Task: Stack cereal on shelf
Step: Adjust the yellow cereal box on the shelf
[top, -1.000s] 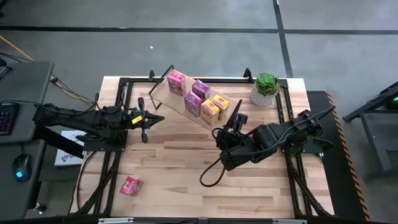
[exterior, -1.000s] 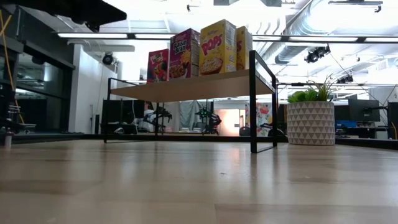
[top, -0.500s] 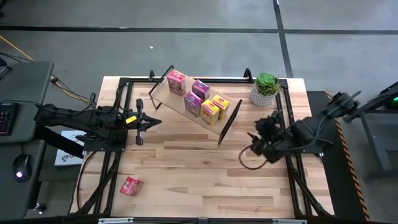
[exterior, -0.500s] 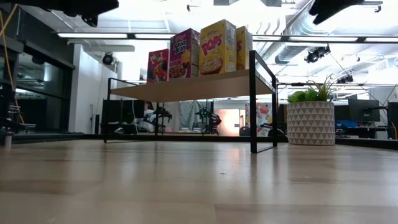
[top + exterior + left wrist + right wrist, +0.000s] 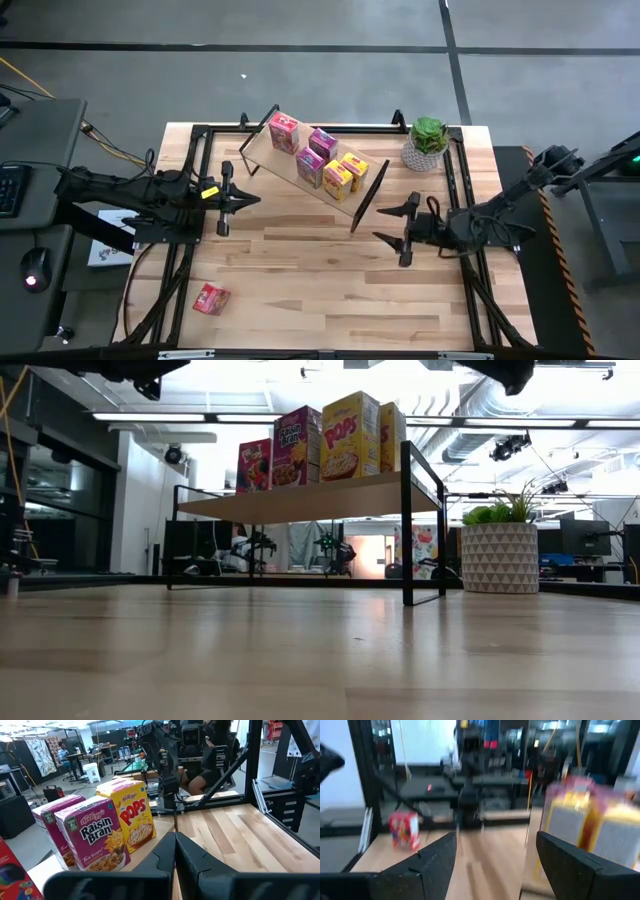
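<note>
1. While hovering over the left part of the surface (image 5: 300, 260), left gripper (image 5: 243, 197) fully closed, holding nothing, pointing toward the shelf (image 5: 262, 148).
2. Over the right part of the surface, right gripper (image 5: 390, 224) spread wide and empty, aimed leftward, just in front of the shelf's near end frame (image 5: 368, 197).
3. Set diagonally on the far half of the surface: long light-wood shelf with black wire end frames.
4. Standing upright on the shelf: red box (image 5: 284, 132) at the far-left end, then two magenta boxes (image 5: 322, 143) and (image 5: 310, 167), then two yellow boxes (image 5: 353, 164) and (image 5: 338, 179) toward the right end.
5. Seen from the low view, same row on the plank: red box (image 5: 254, 466), magenta box (image 5: 294, 446), yellow box (image 5: 350, 436).
6. Seen from the left wrist, closed fingers (image 5: 176, 851) meeting in front of a magenta raisin bran box (image 5: 95, 840) and a yellow corn pops box (image 5: 131, 816).
7. Lying apart from the rest, one more red box (image 5: 210, 298) near the front-left corner of the surface, well away from both grippers; visible also from the right wrist (image 5: 403, 830).
8. Beside the shelf's right end, at the back-right corner: potted plant (image 5: 427, 142) in a white patterned pot.
</note>
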Motion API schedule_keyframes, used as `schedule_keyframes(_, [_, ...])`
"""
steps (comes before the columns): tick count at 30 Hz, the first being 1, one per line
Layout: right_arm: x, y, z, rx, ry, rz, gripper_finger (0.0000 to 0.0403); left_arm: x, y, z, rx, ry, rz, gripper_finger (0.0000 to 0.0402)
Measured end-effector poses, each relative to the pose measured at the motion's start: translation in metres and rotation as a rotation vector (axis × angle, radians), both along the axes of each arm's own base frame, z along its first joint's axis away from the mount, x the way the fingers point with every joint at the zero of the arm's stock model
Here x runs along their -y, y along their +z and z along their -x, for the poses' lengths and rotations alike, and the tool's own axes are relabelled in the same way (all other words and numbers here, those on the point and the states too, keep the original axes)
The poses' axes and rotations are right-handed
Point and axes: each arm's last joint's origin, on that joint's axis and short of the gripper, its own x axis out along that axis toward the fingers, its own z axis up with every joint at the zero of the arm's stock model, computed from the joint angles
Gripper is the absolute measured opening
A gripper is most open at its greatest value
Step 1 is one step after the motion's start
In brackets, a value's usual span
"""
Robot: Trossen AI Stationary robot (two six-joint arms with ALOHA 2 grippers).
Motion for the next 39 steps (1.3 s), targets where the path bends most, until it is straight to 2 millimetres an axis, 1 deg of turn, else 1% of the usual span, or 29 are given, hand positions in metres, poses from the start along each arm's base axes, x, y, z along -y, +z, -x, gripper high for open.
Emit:
schedule_keyframes(2, [0.004,0.004,-0.002,0.043,-0.012,0.031,0.0267,0.000,0.001,0.000,0.006,0.000,0.001,0.0001])
schedule_keyframes(5, [0.011,0.010,-0.007,0.056,-0.047,0.069,0.0267,0.000,0.002,0.000,0.018,0.000,0.003,0.0001])
schedule_keyframes(8, [0.022,0.017,-0.012,0.069,-0.148,0.063,0.0267,0.000,0.002,0.000,0.020,0.000,0.003,0.0001])
schedule_keyframes(11, [0.034,0.015,-0.016,0.024,-0.256,0.062,0.0258,0.000,0.002,0.000,0.019,0.000,0.003,0.0000])
schedule_keyframes(13, [0.040,0.010,-0.018,-0.013,-0.290,0.045,0.0239,0.000,0.002,0.000,0.018,0.000,0.003,0.0000])
schedule_keyframes(15, [0.045,0.007,-0.019,-0.025,-0.308,0.014,0.0208,0.000,0.002,0.000,0.019,0.000,0.003,0.0001])
schedule_keyframes(17, [0.047,0.006,-0.020,-0.025,-0.311,-0.003,0.0162,0.000,0.002,0.000,0.019,0.000,0.003,0.0000])
schedule_keyframes(21, [0.047,0.007,-0.021,-0.017,-0.284,0.002,0.0036,0.000,0.003,0.000,0.029,0.000,0.004,0.0001])
schedule_keyframes(22, [0.046,0.007,-0.021,-0.017,-0.278,0.007,0.0019,0.000,0.003,0.000,0.035,0.000,0.005,0.0001])
schedule_keyframes(23, [0.046,0.007,-0.021,-0.018,-0.277,0.009,0.0014,0.000,0.004,0.000,0.041,0.000,0.005,0.0000])
schedule_keyframes(26, [0.047,0.005,-0.022,-0.020,-0.293,-0.005,0.0022,0.000,0.004,0.000,0.041,0.000,0.005,0.0000])
schedule_keyframes(30, [0.046,-0.001,-0.028,-0.057,-0.335,0.012,0.0004,-0.001,0.004,0.000,0.040,0.024,0.004,0.0000])
schedule_keyframes(34, [0.045,0.000,-0.041,-0.097,-0.445,0.034,0.0002,-0.001,0.003,-0.002,0.030,0.046,0.001,0.0001])
schedule_keyframes(39, [0.049,-0.001,-0.062,-0.187,-0.503,0.083,0.0001,-0.001,-0.001,-0.007,0.002,0.049,-0.005,0.0001])
